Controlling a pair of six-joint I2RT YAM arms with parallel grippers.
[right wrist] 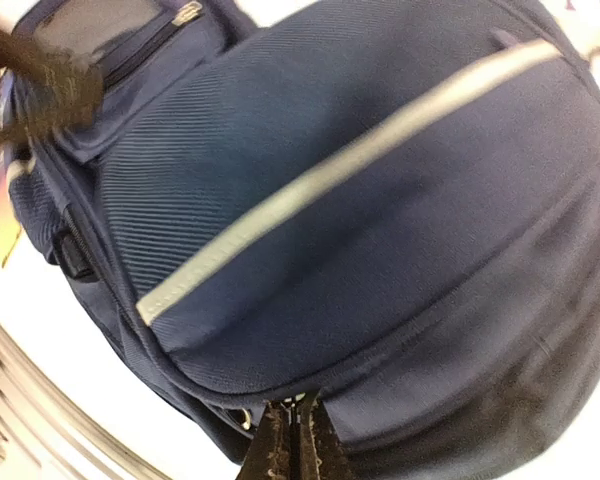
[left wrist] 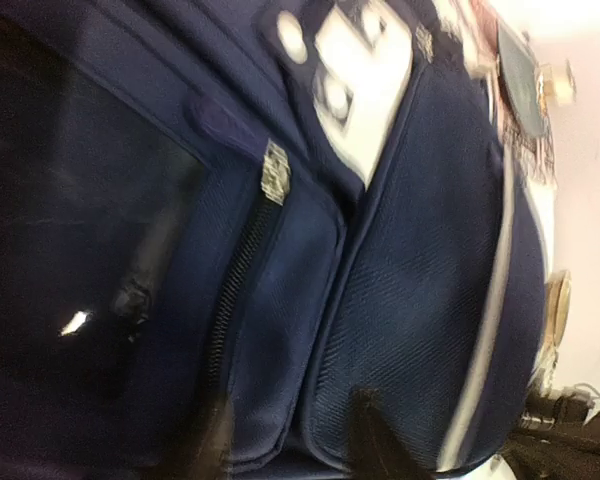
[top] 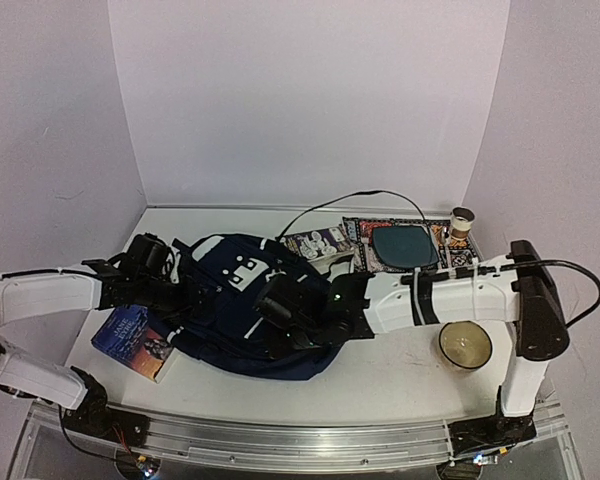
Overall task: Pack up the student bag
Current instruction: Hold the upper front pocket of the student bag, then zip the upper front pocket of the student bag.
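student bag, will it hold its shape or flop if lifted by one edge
Probably floppy: the student bag is soft fabric, bulging and creased. Lying flat, it should drag rather than roll. The ribbed weave looks grippy, not slippery.

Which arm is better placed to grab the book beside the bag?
Left, likely: the left claw is open over the bag's left side, close to the book; the right claw is shut at the bag's near edge, farther off.

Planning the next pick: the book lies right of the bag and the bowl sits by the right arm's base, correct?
No. The book lies left of the bag, not right, as the top view shows. The bowl does sit by the right arm's base.
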